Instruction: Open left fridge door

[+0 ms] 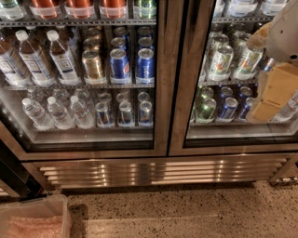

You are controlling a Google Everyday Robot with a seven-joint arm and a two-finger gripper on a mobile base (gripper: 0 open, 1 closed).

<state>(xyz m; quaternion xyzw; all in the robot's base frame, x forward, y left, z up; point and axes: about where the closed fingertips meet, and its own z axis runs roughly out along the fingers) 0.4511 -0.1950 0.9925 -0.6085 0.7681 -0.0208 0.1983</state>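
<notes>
The left fridge door [161, 83], a tall glass pane in a wide brushed-steel frame, fills the left and centre of the view and sits closed, its right upright meeting the frame of the right fridge door [192, 93]. Behind its glass, the top shelf holds bottles with red contents [79, 7]. The shelf below carries dark drink bottles with white caps [35, 58] at its left end, then gold cans [93, 67], then blue Pepsi cans [132, 65] nearest the door's right upright. The lowest shelf holds clear water bottles [56, 111] on the left and small silver-and-blue cans [125, 114] beside them. To the right of the left fridge door, the matching door shows green-and-white cans [233, 60] on 1 shelf and blue cans [228, 109] beside green cans [205, 107] on the shelf beneath. The robot's hand [272, 95], tan below a white arm part, hangs far to the right of the left fridge door, in front of the right door's glass at the picture's edge; it is wide open, and nothing can be seen held in it. Under both doors runs a ribbed steel grille [158, 169]. Below that lies a speckled floor [186, 209], and below the left door's lower left corner stands a clear plastic bin [32, 218] with something pink inside.
</notes>
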